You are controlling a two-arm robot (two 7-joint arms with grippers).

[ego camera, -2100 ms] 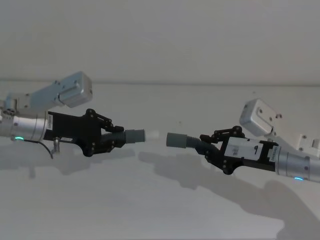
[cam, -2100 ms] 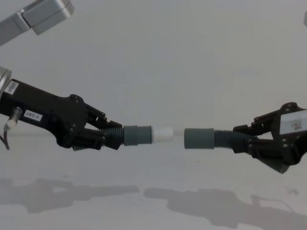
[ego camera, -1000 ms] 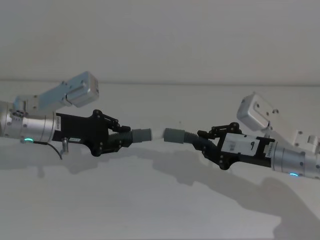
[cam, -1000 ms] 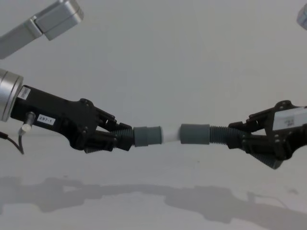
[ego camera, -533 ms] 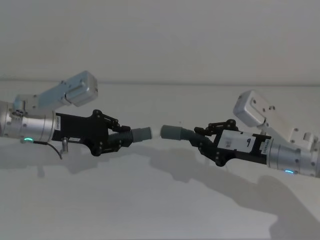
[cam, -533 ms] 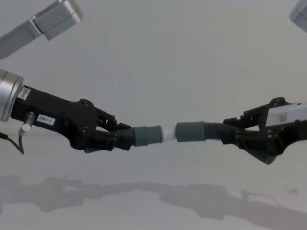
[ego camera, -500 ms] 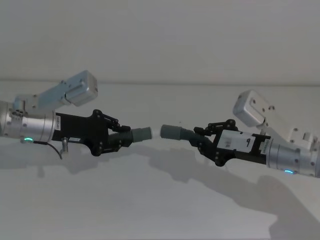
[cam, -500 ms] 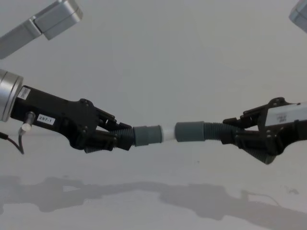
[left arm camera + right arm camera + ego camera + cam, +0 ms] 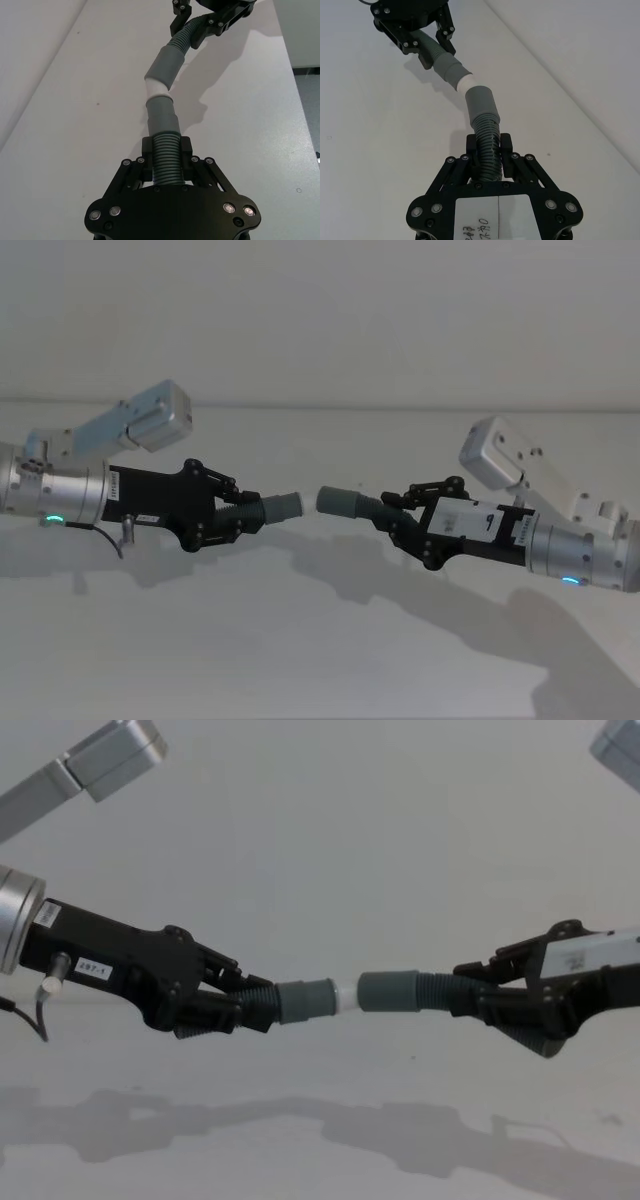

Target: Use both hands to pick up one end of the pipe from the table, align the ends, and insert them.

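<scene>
Closing in now: the right hand has pushed its piece further toward the middle since a moment ago, and only a thin band of white shows between the cuffs where a long stub showed before. Left side has barely budged.

Starting on the left, the left hand (image 9: 215, 1003) is clamped on the ribbed body of the left hose piece (image 9: 262, 1004), just behind its cuff, so the whole mating end stays free. That left cuff (image 9: 306, 1000) points toward the middle, carrying the white tip (image 9: 345, 997) that has to go in.

Centre stage, both pieces hang in the air above the table (image 9: 320, 1150), over its middle, shadows lying below them. Held up there, nothing drags and each arm can tilt its end freely.

Moving right, the plain cuff (image 9: 389, 991) is already swallowing part of that tip. In the left wrist view the joint looks kinked rather than straight, the right cuff (image 9: 167, 65) angling off from the near one (image 9: 162, 115), so I'd say alignment isn't perfect yet and the push needs a small straightening.

Far right, the right hand (image 9: 497, 1000) grips its own ribbed stretch, the right hose piece (image 9: 440, 993), fingers closed tight on it and the cuff again left clear for insertion.
</scene>
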